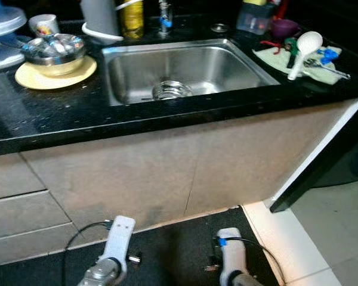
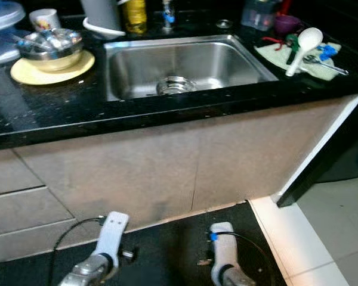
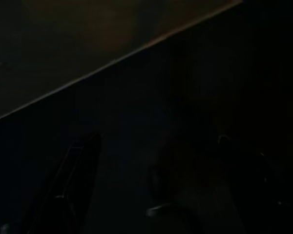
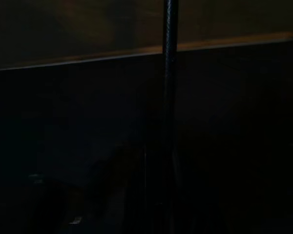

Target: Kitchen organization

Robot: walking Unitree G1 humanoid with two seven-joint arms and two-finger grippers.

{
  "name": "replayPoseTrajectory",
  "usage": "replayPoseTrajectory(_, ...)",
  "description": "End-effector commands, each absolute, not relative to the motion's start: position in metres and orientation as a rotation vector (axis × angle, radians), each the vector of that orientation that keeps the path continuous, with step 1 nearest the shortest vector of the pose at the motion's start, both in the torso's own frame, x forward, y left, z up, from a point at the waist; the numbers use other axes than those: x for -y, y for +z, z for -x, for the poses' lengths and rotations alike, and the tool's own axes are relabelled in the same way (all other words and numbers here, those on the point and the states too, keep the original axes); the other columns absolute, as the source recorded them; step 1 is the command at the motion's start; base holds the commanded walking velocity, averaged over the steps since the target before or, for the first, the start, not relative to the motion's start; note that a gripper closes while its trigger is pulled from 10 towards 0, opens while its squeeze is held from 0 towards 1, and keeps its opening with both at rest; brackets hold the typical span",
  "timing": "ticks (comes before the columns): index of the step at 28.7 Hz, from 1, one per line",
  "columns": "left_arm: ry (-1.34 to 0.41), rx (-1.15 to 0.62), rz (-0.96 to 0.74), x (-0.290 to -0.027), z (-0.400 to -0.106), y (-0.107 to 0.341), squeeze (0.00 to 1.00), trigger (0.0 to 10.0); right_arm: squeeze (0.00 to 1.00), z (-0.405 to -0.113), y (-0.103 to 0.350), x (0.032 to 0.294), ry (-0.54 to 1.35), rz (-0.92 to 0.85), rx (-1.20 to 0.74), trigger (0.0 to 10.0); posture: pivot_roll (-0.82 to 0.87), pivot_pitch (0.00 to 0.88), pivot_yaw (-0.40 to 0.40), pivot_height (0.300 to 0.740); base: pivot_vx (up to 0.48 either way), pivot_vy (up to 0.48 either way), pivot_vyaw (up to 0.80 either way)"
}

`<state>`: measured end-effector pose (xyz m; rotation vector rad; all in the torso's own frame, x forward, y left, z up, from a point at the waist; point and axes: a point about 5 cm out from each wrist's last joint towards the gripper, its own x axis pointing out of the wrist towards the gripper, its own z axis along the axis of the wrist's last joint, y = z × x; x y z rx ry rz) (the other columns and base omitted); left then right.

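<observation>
Kitchen lot, as I stood before it.

Sink (image 1: 227, 59): stainless, set in the black counter (image 1: 59, 119); a metal strainer (image 1: 172, 90) sat at its drain.

Left of sink: a yellow plate (image 1: 30, 80) on the counter, carrying a bowl (image 1: 56, 64) topped with a steel bowl of cutlery (image 1: 55, 46). Behind it, a patterned cup (image 1: 43, 24); at the far left edge, a white appliance (image 1: 0, 30), partly cut off.

Behind sink: a grey container (image 1: 99, 16) on a white dish, a yellow bottle (image 1: 132, 19) beside it, then the tap base (image 1: 163, 22).

Right of sink: a pale cloth (image 1: 274, 58) bearing a white ladle (image 1: 304, 49) and other utensils, blue and dark, too small to sort. Behind the cloth, a purple bowl (image 1: 284, 27) and a clear tub (image 1: 255, 18).

Below: beige cabinet fronts (image 1: 167, 173), a dark floor mat (image 1: 173, 250), white tile (image 1: 334, 226) to the right.

My left arm (image 1: 114, 250) and right arm (image 1: 230, 256) hung low over the mat, well apart from the counter. Both wrist views were very dark; I cannot tell how either set of jaws stood, nor whether they held anything.
</observation>
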<state>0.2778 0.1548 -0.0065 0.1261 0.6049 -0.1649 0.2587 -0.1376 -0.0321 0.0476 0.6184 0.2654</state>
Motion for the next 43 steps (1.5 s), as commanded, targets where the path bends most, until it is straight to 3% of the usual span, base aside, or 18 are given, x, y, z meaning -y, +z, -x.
replayPoseTrajectory(1,-0.197,-0.61,-0.173,-0.153,-0.272,-0.01,0.0,10.0,0.0,-0.253,-0.037,0.145,0.252,-0.034,-0.637,10.0,-0.1,0.167,-0.028,0.74,0.0,0.0,0.0)
replayPoseTrajectory(13,-0.213,-0.574,-0.18,-0.15,-0.278,-0.002,0.0,10.0,0.0,-0.254,-0.036,0.145,0.254,-0.039,-0.63,10.0,-0.1,0.16,-0.026,0.74,0.0,0.0,0.0)
replayPoseTrajectory(16,-0.277,-0.478,-0.169,-0.145,-0.283,0.013,0.0,10.0,0.0,-0.261,-0.027,0.143,0.288,-0.07,-0.57,10.0,-0.09,0.165,-0.023,0.74,0.0,0.0,0.0)
replayPoseTrajectory(18,-0.374,-0.275,-0.125,-0.141,-0.289,0.047,0.0,10.0,0.0,-0.277,0.003,0.131,0.437,-0.318,-0.407,10.0,-0.09,0.17,-0.022,0.74,0.0,0.0,0.0)
replayPoseTrajectory(22,-0.397,-0.118,-0.129,-0.145,-0.294,0.078,0.0,10.0,0.0,-0.289,0.043,0.127,0.567,-0.478,-0.229,10.0,-0.09,0.176,-0.022,0.74,0.0,0.0,0.0)
replayPoseTrajectory(24,-0.387,-0.012,-0.122,-0.151,-0.302,0.109,0.0,10.0,0.0,-0.3,0.083,0.13,0.624,-0.55,-0.074,10.0,-0.09,0.178,-0.023,0.74,0.0,0.0,0.0)
replayPoseTrajectory(28,-0.307,0.087,-0.127,-0.162,-0.321,0.149,0.0,10.0,0.0,-0.325,0.131,0.143,0.532,-0.493,0.098,10.0,-0.09,0.174,-0.024,0.74,0.0,0.0,0.0)
replayPoseTrajectory(30,-0.226,0.18,-0.127,-0.169,-0.34,0.192,0.0,10.0,0.0,-0.349,0.186,0.154,0.393,-0.421,0.284,10.0,-0.09,0.171,-0.022,0.74,0.0,0.0,0.0)
replayPoseTrajectory(34,-0.174,0.219,-0.118,-0.169,-0.351,0.225,0.0,10.0,0.0,-0.36,0.229,0.161,0.289,-0.361,0.41,10.0,-0.09,0.167,-0.02,0.74,0.0,0.0,0.0)
replayPoseTrajectory(36,-0.17,0.239,-0.202,-0.162,-0.357,0.246,0.0,10.0,0.0,-0.361,0.264,0.164,0.215,-0.265,0.512,10.0,-0.08,0.166,-0.02,0.74,0.0,0.0,0.0)
replayPoseTrajectory(43,-0.192,0.307,-0.268,-0.147,-0.357,0.269,0.0,10.0,0.0,-0.357,0.281,0.162,0.16,-0.2,0.539,10.0,-0.08,0.168,-0.018,0.74,0.0,0.0,0.0)
